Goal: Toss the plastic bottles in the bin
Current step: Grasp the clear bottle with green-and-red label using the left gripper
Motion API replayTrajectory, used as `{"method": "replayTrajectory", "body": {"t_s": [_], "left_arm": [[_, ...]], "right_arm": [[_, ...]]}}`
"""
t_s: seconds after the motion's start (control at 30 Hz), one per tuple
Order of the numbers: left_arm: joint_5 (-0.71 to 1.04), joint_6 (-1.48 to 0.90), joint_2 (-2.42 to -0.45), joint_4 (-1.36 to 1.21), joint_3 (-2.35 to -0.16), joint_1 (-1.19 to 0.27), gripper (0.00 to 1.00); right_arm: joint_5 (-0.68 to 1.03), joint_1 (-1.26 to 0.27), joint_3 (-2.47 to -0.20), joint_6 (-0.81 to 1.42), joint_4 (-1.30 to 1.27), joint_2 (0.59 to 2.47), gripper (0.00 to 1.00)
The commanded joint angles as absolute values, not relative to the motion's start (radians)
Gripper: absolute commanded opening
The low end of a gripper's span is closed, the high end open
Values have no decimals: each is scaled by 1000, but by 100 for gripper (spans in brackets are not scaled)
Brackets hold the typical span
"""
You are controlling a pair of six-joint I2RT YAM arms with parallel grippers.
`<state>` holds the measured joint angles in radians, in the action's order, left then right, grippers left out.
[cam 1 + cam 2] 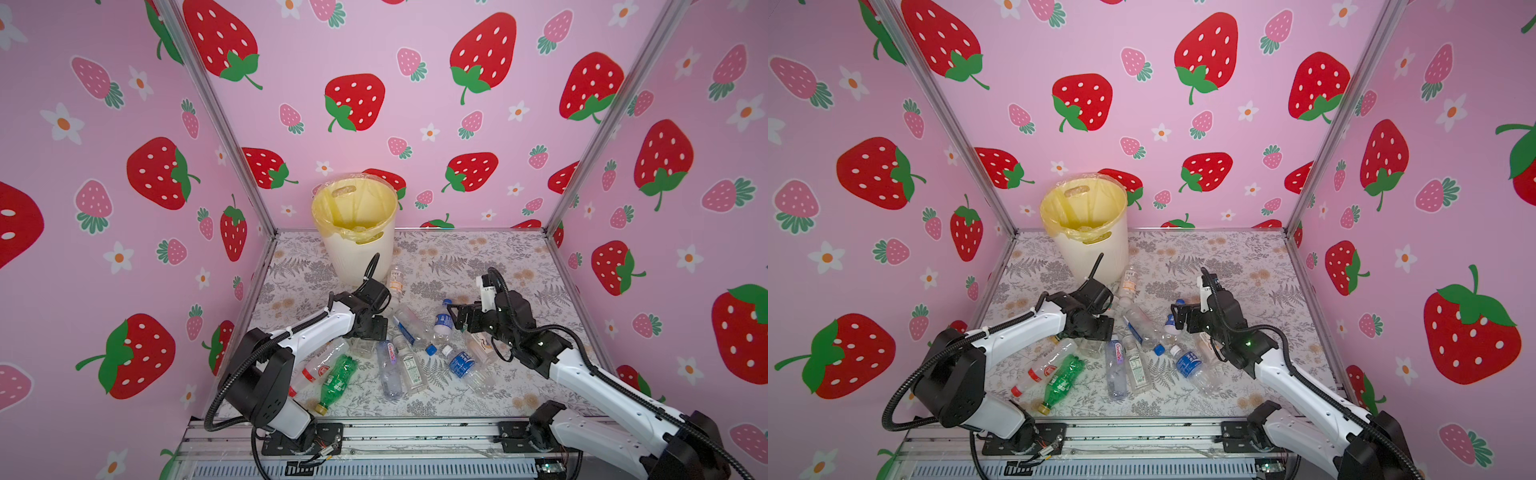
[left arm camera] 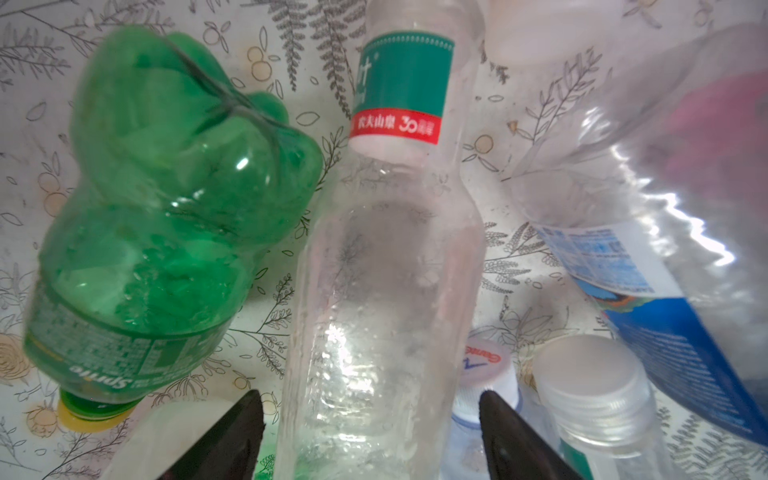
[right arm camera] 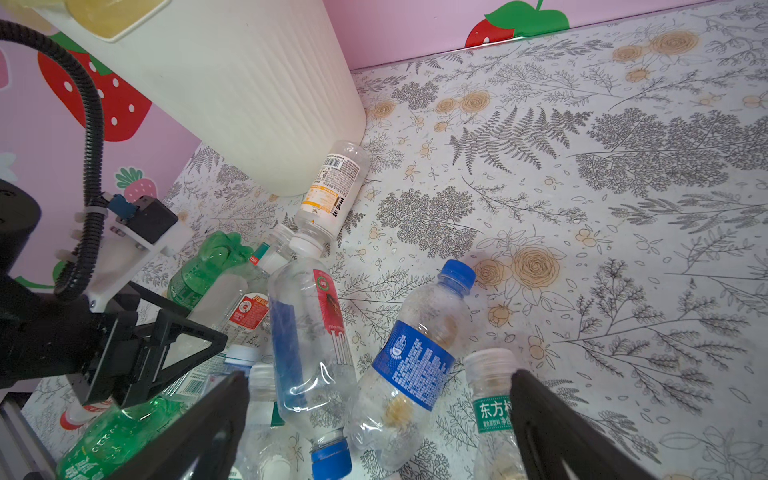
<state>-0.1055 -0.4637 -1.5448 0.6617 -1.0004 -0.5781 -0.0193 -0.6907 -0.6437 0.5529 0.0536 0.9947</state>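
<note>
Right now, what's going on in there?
The left tool is down in the pile, its jaws standing open either side of a clear bottle with a teal-and-red label, not gripped yet. The right tool hangs open over a blue-labelled, blue-capped bottle, holding nothing. The other bottles lie on the table in front of the cream-white bin.

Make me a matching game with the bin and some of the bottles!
Things:
1. bin
2. green bottle
3. orange-label bottle
4. blue-label bottle

Clues:
A. yellow cap
B. blue cap
C. standing upright at the back
D. lying right beside the bin

Pairs: 1-C, 2-A, 3-D, 4-B
</note>
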Motion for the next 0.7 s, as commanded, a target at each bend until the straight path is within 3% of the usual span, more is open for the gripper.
{"method": "replayTrajectory", "body": {"t_s": [0.0,0.67], "left_arm": [[-144,-464,-1558,658,-1038,-583,82],[-171,-471,-1602,629,-1026,-594,71]], "right_arm": [[-39,-684,-636,558,61,983,99],[-5,-681,-619,589,43,975,99]]}}
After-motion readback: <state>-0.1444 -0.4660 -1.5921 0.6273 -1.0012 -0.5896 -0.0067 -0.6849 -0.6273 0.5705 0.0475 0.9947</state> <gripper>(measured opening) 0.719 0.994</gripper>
